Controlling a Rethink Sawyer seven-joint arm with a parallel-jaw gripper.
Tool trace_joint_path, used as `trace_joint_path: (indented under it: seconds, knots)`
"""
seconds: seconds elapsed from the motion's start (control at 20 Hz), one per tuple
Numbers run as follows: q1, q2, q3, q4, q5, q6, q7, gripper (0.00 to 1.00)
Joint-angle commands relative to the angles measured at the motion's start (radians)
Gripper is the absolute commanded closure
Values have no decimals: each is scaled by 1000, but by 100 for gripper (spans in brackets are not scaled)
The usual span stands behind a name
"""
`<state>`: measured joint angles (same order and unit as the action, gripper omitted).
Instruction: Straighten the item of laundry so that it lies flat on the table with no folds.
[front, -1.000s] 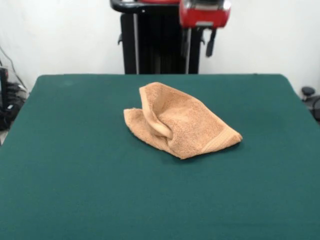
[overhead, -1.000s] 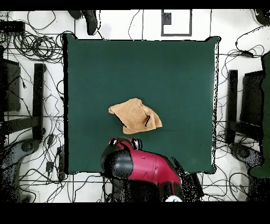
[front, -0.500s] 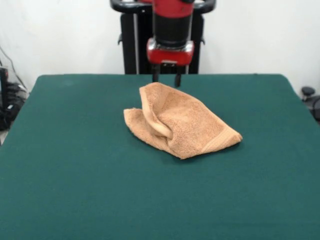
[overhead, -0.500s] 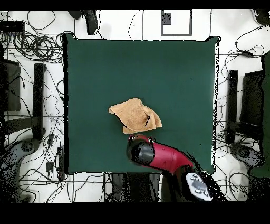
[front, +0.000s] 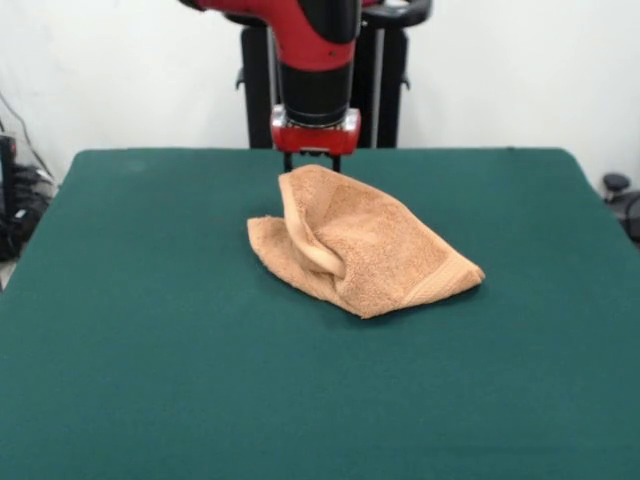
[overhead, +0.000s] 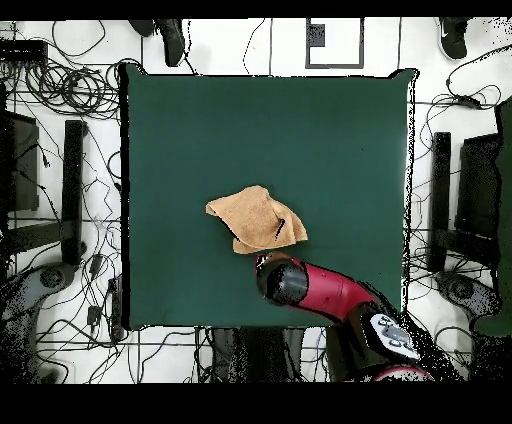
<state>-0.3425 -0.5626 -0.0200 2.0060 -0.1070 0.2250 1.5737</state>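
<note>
The item of laundry (front: 365, 250) is a light orange-tan towel lying crumpled near the middle of the green table (front: 150, 330). One flap is folded up into a ridge on its left side, and a woven band runs along its right hem. My gripper (front: 312, 162) hangs open just behind the towel's far peak, its two dark fingers apart and low, their tips partly hidden by the cloth. In the overhead view the towel (overhead: 255, 220) lies just above the red wrist (overhead: 283, 280), which covers the gripper.
Bare green table (overhead: 330, 140) stretches on all sides of the towel. Cables and stands (overhead: 60, 190) ring the table beyond its edges.
The arm has swung in from the side and come down. The gripper now sits lower and right behind the towel's far peak. The towel has not moved.
</note>
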Motion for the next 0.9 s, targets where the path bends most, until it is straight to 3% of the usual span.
trace_joint_path:
  seconds: [0.05, 0.45, 0.65, 0.8, 0.9]
  knots:
    - [25, -5, 137, -69, -26, 31, 64, 0]
    - [27, -65, 134, -32, 10, 95, 102, 0]
    - [110, -182, 36, 11, 79, 214, 209, 0]
    - [161, -177, -37, 12, 157, 303, 326, 0]
    - [165, -166, -50, 36, 193, 276, 359, 0]
